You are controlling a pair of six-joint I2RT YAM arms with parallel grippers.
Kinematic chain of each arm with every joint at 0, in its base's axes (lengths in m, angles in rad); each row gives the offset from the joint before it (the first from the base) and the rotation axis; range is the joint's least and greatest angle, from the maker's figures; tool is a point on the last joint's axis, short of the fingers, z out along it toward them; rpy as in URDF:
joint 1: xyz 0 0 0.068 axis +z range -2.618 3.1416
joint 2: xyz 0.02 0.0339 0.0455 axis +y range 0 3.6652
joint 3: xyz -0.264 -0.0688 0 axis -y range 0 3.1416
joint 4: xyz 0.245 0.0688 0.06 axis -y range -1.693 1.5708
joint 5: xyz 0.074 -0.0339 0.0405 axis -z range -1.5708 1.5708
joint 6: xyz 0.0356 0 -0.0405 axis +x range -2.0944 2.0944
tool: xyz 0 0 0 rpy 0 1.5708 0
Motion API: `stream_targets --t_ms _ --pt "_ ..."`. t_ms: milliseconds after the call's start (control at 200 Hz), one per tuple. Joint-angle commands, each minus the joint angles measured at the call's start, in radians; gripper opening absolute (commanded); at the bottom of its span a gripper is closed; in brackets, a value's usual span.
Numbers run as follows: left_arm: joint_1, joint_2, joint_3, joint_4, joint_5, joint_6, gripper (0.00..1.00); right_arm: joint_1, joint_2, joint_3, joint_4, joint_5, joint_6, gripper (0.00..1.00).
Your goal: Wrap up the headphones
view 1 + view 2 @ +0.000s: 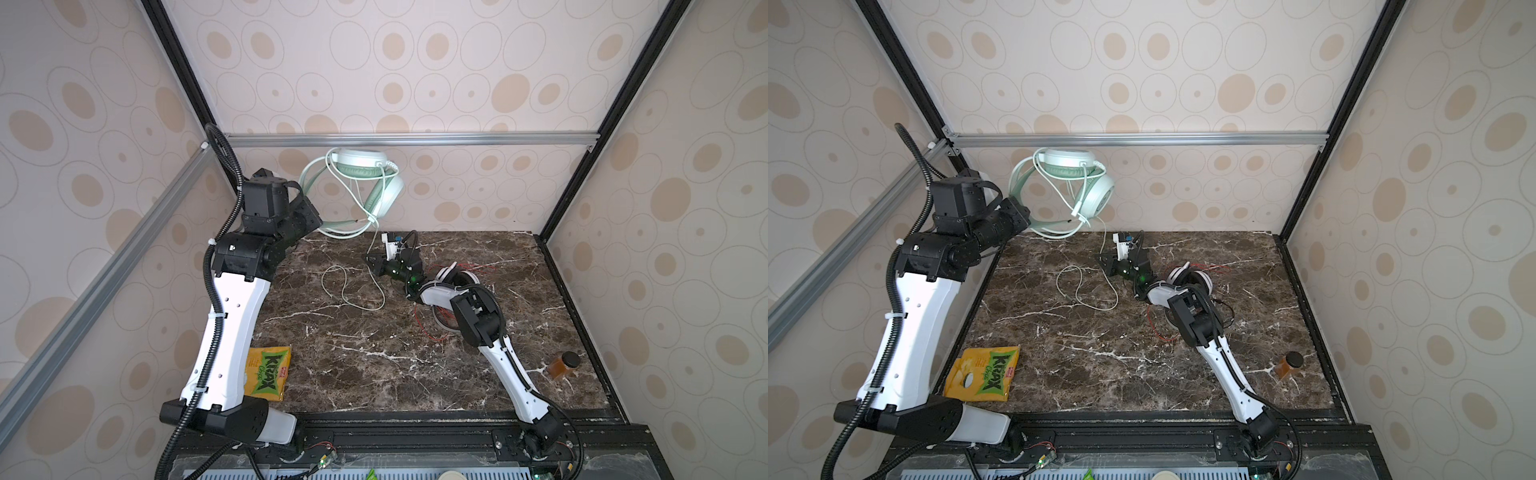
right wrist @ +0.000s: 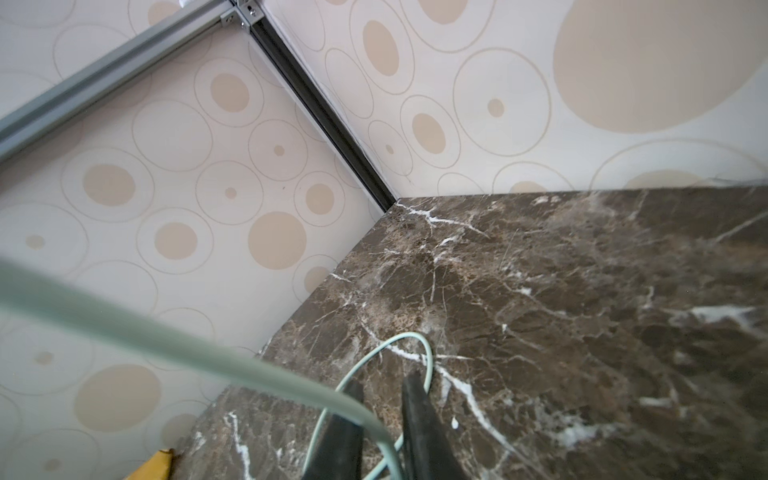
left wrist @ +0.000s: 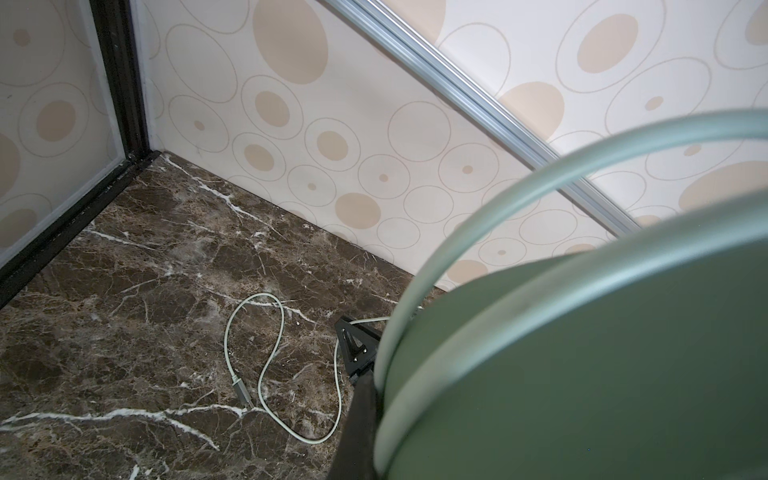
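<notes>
Below the left hand [image 1: 318,222], by its arm's base, a crinkly yellow-and-green chip bag [image 1: 266,374] lies flat on the brown, white-veined marble worktop [image 1: 374,365]. That hand is clamped tight on the smooth plastic headband of the mint green headphones [image 1: 365,166] and holds them in the air, clear of the worktop. Their long axis runs from the hand up and away to its right. The round padded cups are at the far end, one turned upward and one sideways.

The pale green cord [image 2: 166,345] drops from the cups to the right of that hand. It then curls loosely on the marble and ends in a grey plug [image 3: 243,390]. The right hand [image 1: 371,261] is narrowed around the hanging cord, which runs through the gap. It does not pinch the cord yet.

On this hand's wrist side, partly under its arm, lie the white-and-black headphones [image 1: 446,274], with their thin red cord [image 1: 428,328] in a tangle. Well to the right of the hand, a black-lidded jar [image 1: 563,365] holds amber contents.
</notes>
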Motion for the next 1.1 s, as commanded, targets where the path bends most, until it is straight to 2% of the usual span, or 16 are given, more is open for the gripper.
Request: stream_targets --t_ms 0,75,210,310,450,605,685,835,935,1095 --pt "0.009 -0.041 0.020 0.083 0.012 -0.043 0.00 0.008 -0.016 -0.026 0.056 -0.012 0.011 0.09" --pt "0.012 -0.038 0.021 0.080 0.001 -0.047 0.00 0.008 -0.039 -0.076 0.080 -0.028 0.021 0.00" --pt "0.029 -0.016 0.035 0.073 -0.018 -0.056 0.00 0.009 -0.178 -0.318 0.134 -0.051 0.013 0.00" --pt "0.057 0.019 0.077 0.055 -0.063 -0.057 0.00 0.009 -0.353 -0.539 0.067 -0.065 -0.047 0.00" --pt "0.099 0.064 0.116 0.048 -0.132 -0.054 0.00 0.014 -0.611 -0.749 -0.175 -0.066 -0.215 0.00" --pt "0.137 0.112 0.130 0.066 -0.142 -0.048 0.00 0.034 -0.827 -0.821 -0.544 -0.021 -0.428 0.00" --pt "0.152 0.141 0.144 0.061 -0.165 -0.042 0.00 0.056 -0.904 -0.831 -0.693 0.023 -0.522 0.00" --pt "0.165 0.166 0.145 0.043 -0.284 -0.051 0.00 0.116 -1.025 -0.875 -0.873 0.159 -0.650 0.00" --pt "0.176 0.162 0.113 0.055 -0.339 -0.054 0.00 0.159 -1.103 -0.910 -0.944 0.267 -0.696 0.00" --pt "0.191 0.164 0.077 0.081 -0.351 -0.056 0.00 0.189 -1.237 -0.948 -1.038 0.432 -0.736 0.00"
